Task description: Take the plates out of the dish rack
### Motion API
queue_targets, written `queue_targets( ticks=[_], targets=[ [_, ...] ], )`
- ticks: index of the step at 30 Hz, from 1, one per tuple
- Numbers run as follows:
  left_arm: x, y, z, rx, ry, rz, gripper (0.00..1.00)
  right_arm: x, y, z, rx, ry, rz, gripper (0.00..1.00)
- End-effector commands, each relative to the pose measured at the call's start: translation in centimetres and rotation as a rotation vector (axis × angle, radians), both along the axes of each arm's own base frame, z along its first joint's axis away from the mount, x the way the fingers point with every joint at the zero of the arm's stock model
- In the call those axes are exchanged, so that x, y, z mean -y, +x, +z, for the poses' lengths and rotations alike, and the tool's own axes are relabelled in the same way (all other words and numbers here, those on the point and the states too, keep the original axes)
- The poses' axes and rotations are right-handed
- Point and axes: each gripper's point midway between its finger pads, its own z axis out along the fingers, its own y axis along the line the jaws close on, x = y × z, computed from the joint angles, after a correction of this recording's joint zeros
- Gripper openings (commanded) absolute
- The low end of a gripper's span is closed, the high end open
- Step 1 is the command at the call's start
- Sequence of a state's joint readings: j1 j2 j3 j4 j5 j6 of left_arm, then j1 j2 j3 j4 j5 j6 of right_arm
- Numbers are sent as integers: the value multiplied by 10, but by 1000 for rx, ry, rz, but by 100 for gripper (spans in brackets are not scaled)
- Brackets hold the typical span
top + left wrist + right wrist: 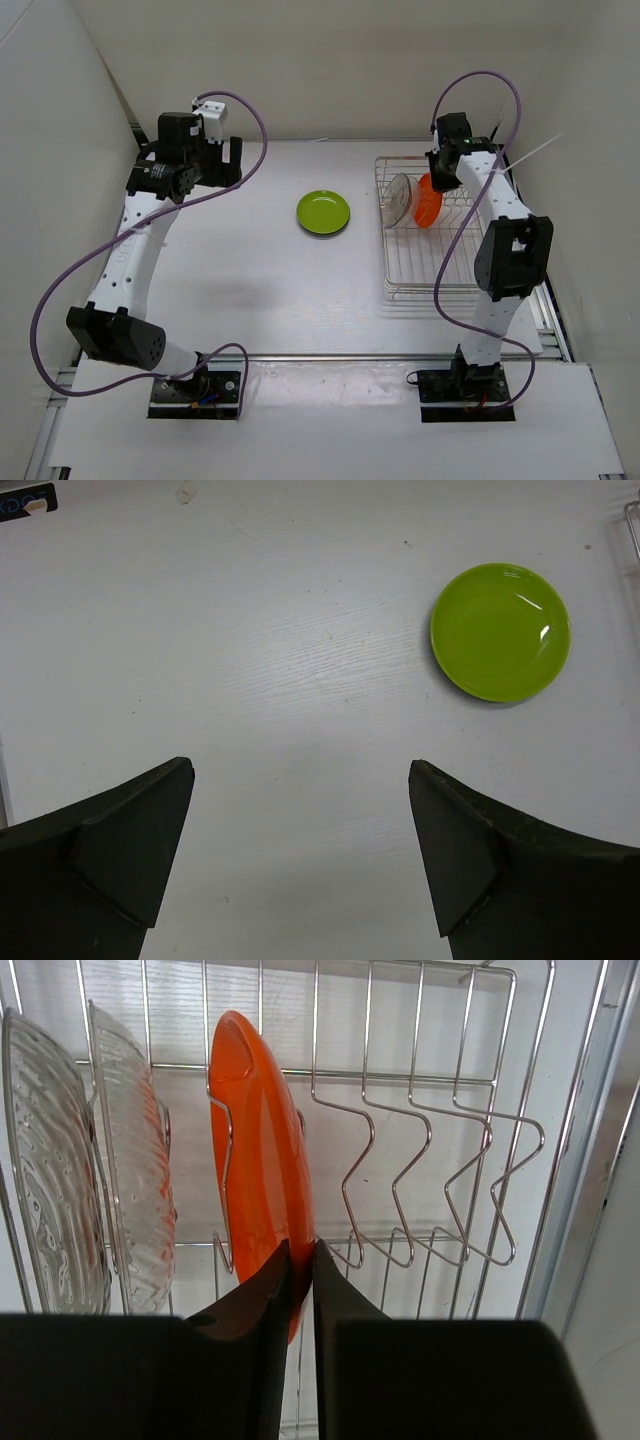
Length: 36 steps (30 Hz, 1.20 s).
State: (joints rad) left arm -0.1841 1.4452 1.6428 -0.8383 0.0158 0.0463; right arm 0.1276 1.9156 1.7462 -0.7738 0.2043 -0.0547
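Observation:
The silver wire dish rack point(430, 270) stands on the right of the table. An orange plate point(255, 1150) stands on edge in it, and my right gripper point(302, 1255) is shut on that plate's near rim. The orange plate point(427, 203) also shows from above, under the right wrist. Two clear glass plates point(130, 1170) stand upright in the rack point(430, 1160) left of the orange one. A yellow-green plate point(323, 212) lies flat on the table mid-way, also seen as the yellow-green plate point(500, 631). My left gripper point(300, 850) hangs open and empty above bare table at far left.
The white side walls close in on both sides. The right arm's elbow point(512, 255) hangs over the rack's right side. A purple cable point(235, 180) loops off the left arm.

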Motion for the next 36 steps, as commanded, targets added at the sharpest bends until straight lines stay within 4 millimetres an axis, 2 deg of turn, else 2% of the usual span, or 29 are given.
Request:
queue_targets(
  ticks=[1, 4, 8, 12, 16, 20, 23, 25, 26, 29, 30, 32, 34, 35, 36],
  targets=[
    [-2, -10, 21, 51, -34, -5, 99, 3, 2, 17, 9, -27, -44, 1],
    [-2, -8, 18, 42, -33, -5, 99, 5, 0, 22, 7, -51, -64, 1],
    [-1, -9, 18, 41, -38, -12, 99, 11, -5, 39, 29, -67, -110, 1],
    [-1, -8, 22, 52, -31, -18, 99, 15, -13, 69, 78, -72, -122, 1],
    [1, -6, 22, 51, -35, -26, 99, 25, -27, 114, 185, -88, -142, 1],
    [2, -3, 21, 51, -35, -26, 99, 34, -40, 135, 237, -126, -148, 1],
    [2, -2, 14, 42, -34, -26, 99, 48, -50, 155, 286, -184, -176, 1],
    [4, 1, 7, 23, -36, -33, 99, 57, -57, 175, 349, -213, -210, 1],
    [6, 2, 12, 34, -37, -49, 99, 61, -63, 190, 386, -226, -212, 1],
    [30, 8, 16, 37, -55, -130, 99, 60, -74, 208, 433, -209, -199, 1],
    [50, 4, 18, 29, -74, -209, 99, 47, -77, 205, 420, -149, -138, 1],
    [77, 5, 25, 21, -105, -311, 99, 23, -85, 213, 446, -36, -34, 1],
    [122, -7, 31, 10, -158, -473, 99, -5, -94, 206, 418, 72, 103, 1],
    [138, -8, 32, -4, -161, -528, 99, -32, -105, 207, 405, 181, 226, 1],
    [155, -16, 32, -14, -169, -595, 99, -45, -110, 206, 391, 221, 300, 1]
  ],
)
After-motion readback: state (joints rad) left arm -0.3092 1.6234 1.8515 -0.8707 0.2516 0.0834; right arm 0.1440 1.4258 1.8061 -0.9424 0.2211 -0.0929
